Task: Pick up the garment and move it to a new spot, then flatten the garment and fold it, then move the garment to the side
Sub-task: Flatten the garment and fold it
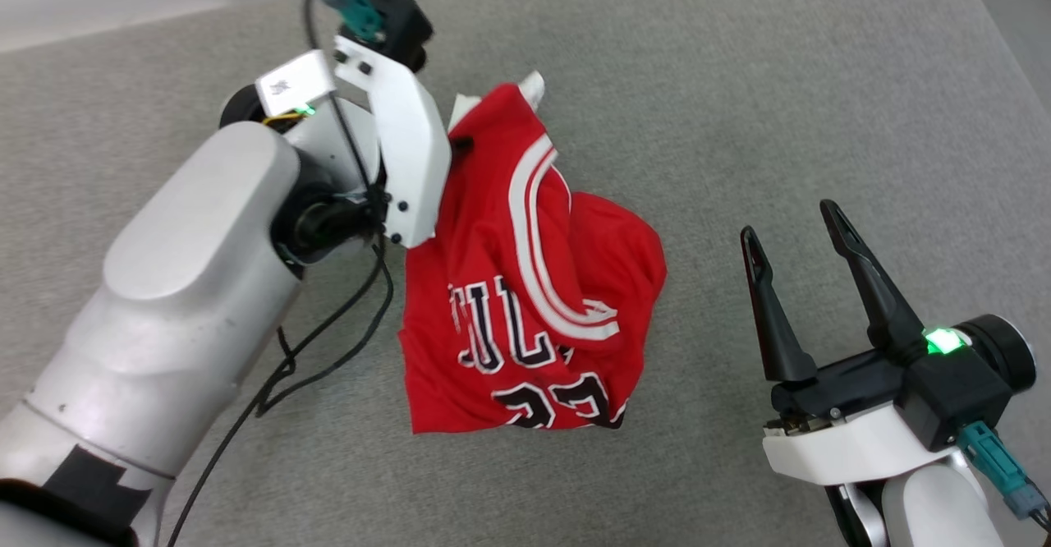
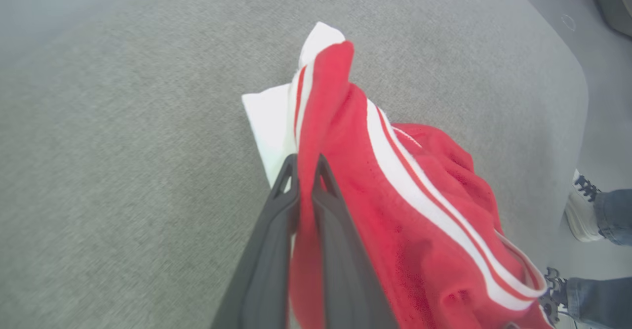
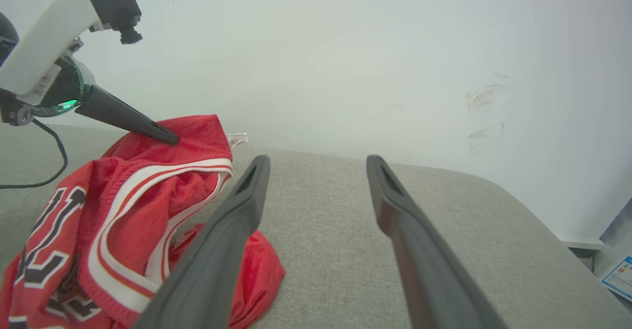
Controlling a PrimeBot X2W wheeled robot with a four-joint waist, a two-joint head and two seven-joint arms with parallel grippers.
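Your left gripper [image 2: 306,165] is clamped on the garment [image 1: 525,301]: its two smooth dark fingers are pressed almost together, with a thin ridge of red mesh pinched between them, right beside a flat white tag. From that pinch the jersey rises to a soft peak and slumps into a crumpled heap on the table [image 1: 739,79], about mid-surface and just beside your pale left forearm. The cloth looks light and finely perforated. The striped trim, broad white with thin red lines, curves across the folds in a long arc. In the head view the black, white-edged letters and the number sit upright near the lower hem, partly creased. The tabletop is a grey woven fabric, matte and slightly nubby, with a rounded corner. Over on your right, the right gripper [image 1: 788,222] is spread wide and holds nothing, its long tapered fingers pointing up over bare grey weave, well apart from the jersey. Past the table edge in the left wrist view, you've got a person's white laced shoe [image 2: 582,210] and a denim cuff.
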